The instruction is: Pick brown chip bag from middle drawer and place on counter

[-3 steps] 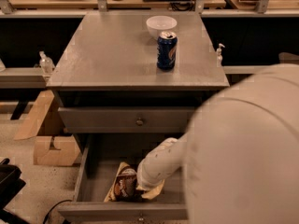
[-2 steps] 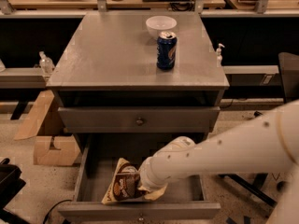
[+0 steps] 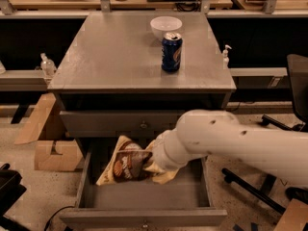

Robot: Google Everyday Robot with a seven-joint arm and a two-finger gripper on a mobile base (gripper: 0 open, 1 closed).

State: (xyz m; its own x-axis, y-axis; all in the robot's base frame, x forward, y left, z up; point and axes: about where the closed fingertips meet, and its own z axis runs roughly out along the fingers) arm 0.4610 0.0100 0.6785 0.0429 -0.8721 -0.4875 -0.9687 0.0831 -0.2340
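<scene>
The brown chip bag [image 3: 126, 163], dark brown with cream ends and an orange logo, hangs tilted just above the floor of the open middle drawer [image 3: 144, 198]. My gripper [image 3: 153, 164] is at the bag's right end and shut on it; my white arm reaches in from the right and its thick wrist hides the fingers. The grey counter [image 3: 110, 57] lies above, on top of the cabinet.
A blue soda can [image 3: 171, 52] stands at the counter's front right, a white bowl behind it. The top drawer [image 3: 120, 123] is closed. Cardboard boxes [image 3: 53, 154] sit on the floor at left, and a black chair [image 3: 298, 81] at right.
The bag has risen off the drawer floor with my gripper. My arm has swung to the right, uncovering more of the cabinet.
</scene>
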